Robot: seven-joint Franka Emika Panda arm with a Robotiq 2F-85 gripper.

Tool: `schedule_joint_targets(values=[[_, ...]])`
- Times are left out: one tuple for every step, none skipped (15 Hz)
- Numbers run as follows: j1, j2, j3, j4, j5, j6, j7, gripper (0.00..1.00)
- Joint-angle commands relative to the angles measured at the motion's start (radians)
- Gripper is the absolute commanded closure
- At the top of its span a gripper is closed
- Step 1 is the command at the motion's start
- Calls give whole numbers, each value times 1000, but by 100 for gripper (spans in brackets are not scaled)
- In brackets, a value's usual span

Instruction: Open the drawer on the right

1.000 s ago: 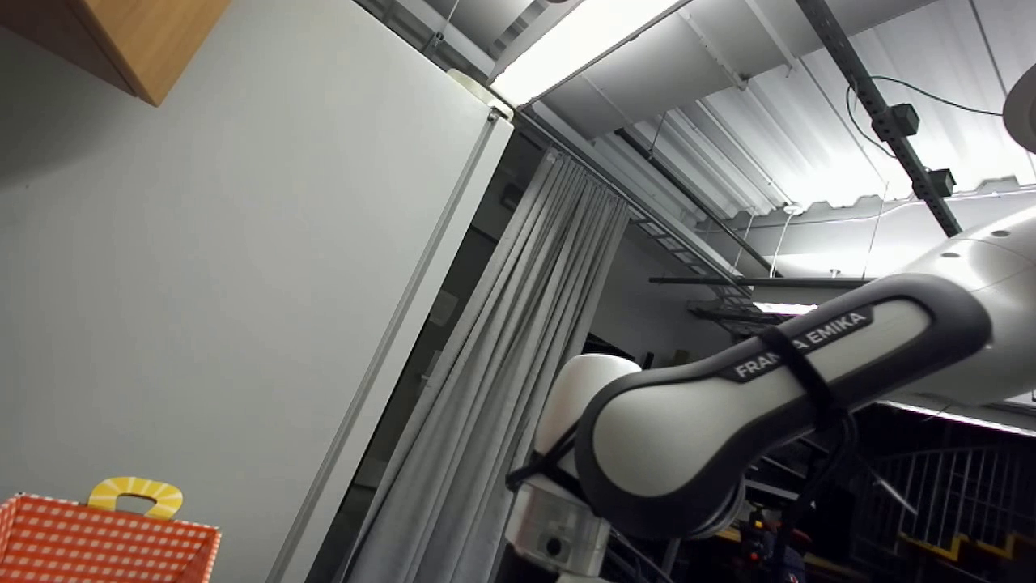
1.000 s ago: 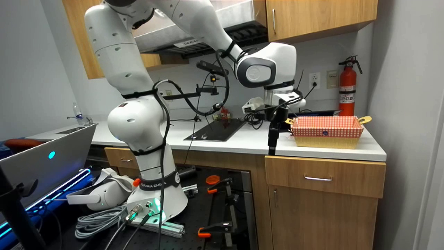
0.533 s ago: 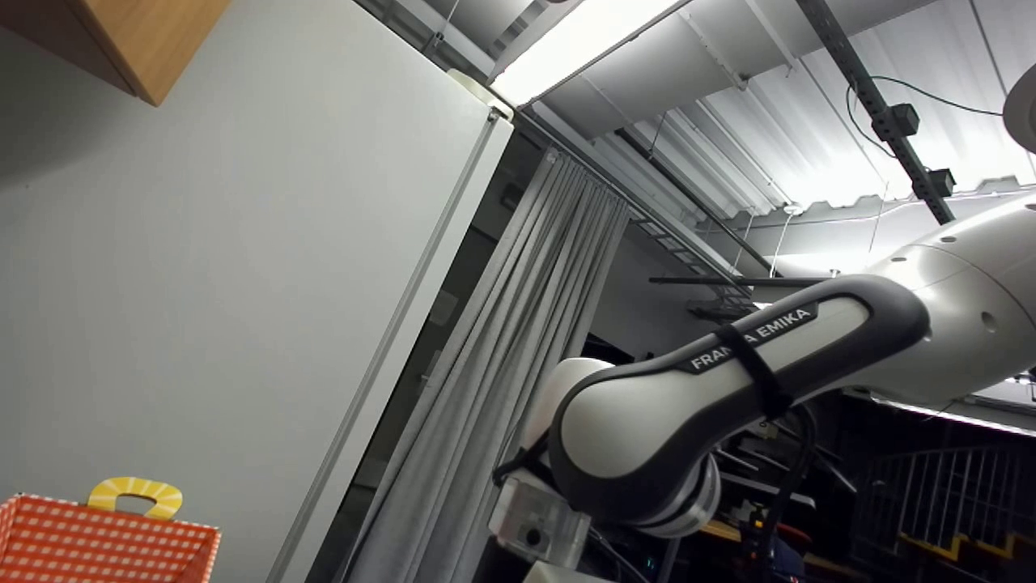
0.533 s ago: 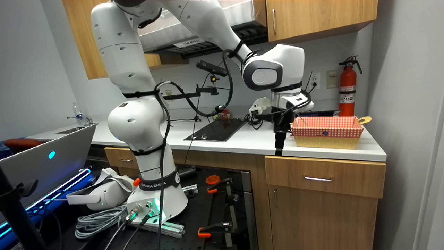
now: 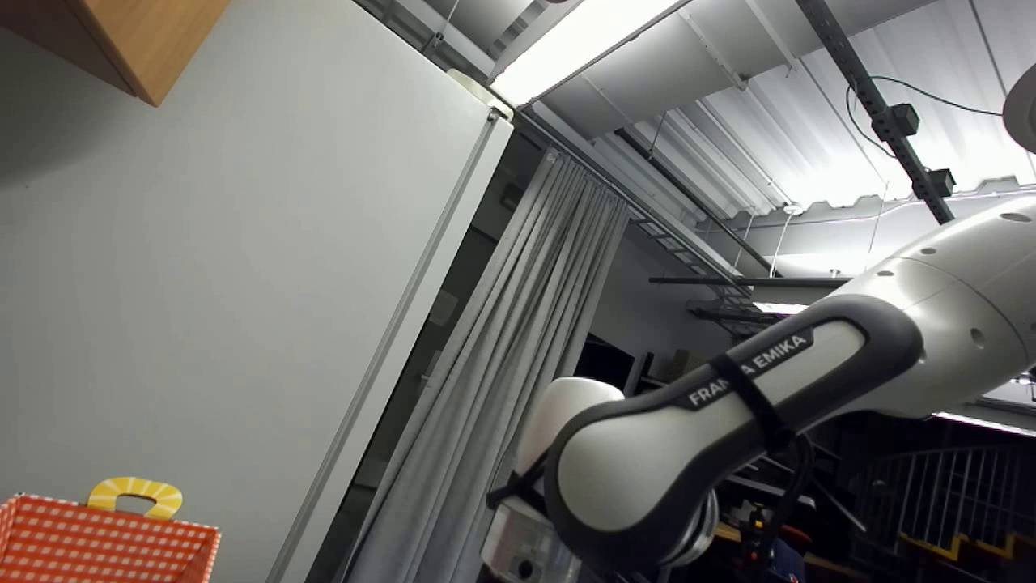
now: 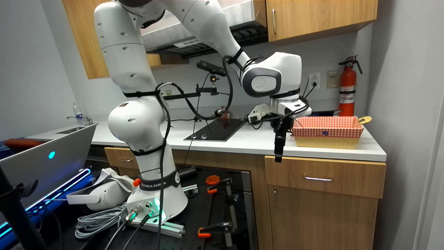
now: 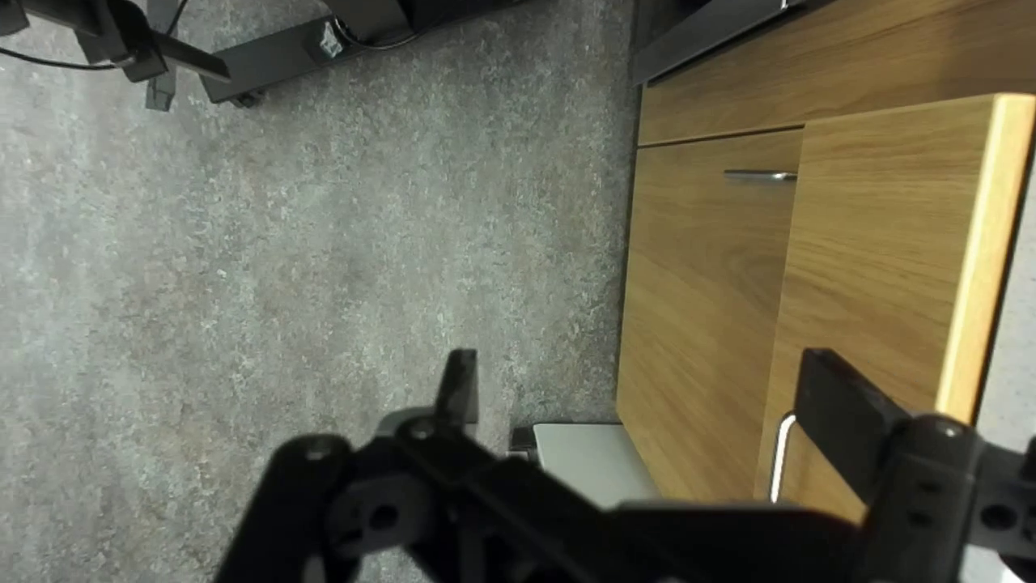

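White and long, the counter (image 6: 256, 142) backs the scene; under its front edge, by the right corner in an exterior view, the drawer (image 6: 329, 170) looks closed. A basket (image 6: 327, 132) stands near that corner. The gripper (image 7: 642, 356), jaws spread wide and holding nothing, has moved along the edge toward the corner and now dips lower, which suggests lining up for the free handle (image 6: 318, 178).
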Motion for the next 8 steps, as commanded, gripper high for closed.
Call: schedule_joint_targets(values=[[16, 98, -11, 6, -93, 139, 104, 0], [19, 130, -17, 13, -108, 178, 122, 0], [22, 158, -24, 20, -122, 212, 142, 0], [26, 192, -32, 29, -122, 250, 155, 0], [32, 221, -43, 38, -123, 283, 171, 0], [37, 254, -54, 53, -112, 312, 179, 0], [43, 283, -66, 65, -102, 338, 185, 0], [49, 315, -81, 80, -95, 370, 190, 0]])
